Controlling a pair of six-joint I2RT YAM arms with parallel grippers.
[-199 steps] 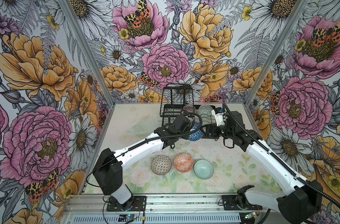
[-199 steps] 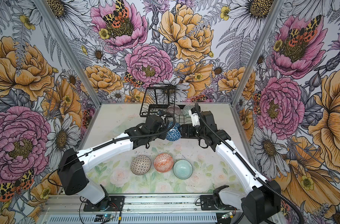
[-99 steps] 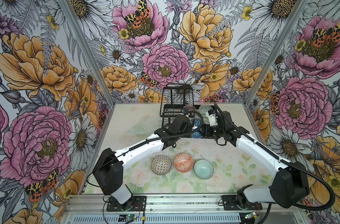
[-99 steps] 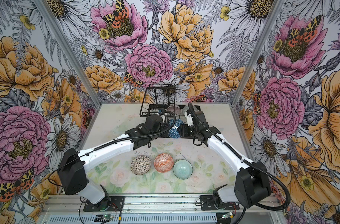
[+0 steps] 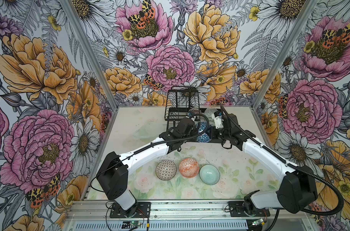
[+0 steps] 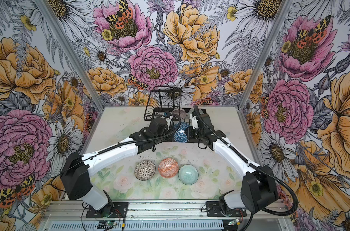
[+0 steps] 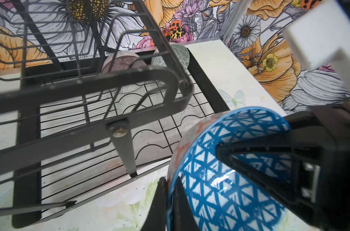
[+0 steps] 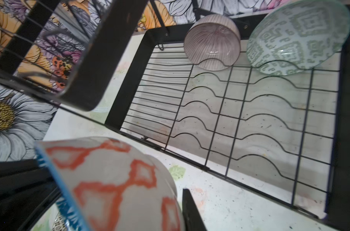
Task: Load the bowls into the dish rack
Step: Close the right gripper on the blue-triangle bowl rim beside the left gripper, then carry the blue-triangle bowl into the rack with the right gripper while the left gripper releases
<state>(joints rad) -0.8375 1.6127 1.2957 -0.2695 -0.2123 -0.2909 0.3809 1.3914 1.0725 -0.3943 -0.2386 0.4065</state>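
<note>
Blue-triangled round ceramic bowl (image 7: 220, 190) is held in the air, tilted on edge, over 6 o'clock side of black wire dish rack (image 7: 86, 87), tabletop (image 5: 130, 120) 12 o'clock. Left hand (image 7: 170, 192) is clenched on its rim; right hand is still closing on it.

The surface (image 5: 240, 172) is a pale top printed with faint roses and green leaves. At its 12 o'clock stands the black wire dish rack (image 5: 183, 100). Near 6 o'clock three bowls sit upright in a close row: a black-and-white dotted bowl (image 5: 166, 170), an orange-diamond bowl (image 5: 188, 167) and a pale teal bowl (image 5: 209, 174).
</note>
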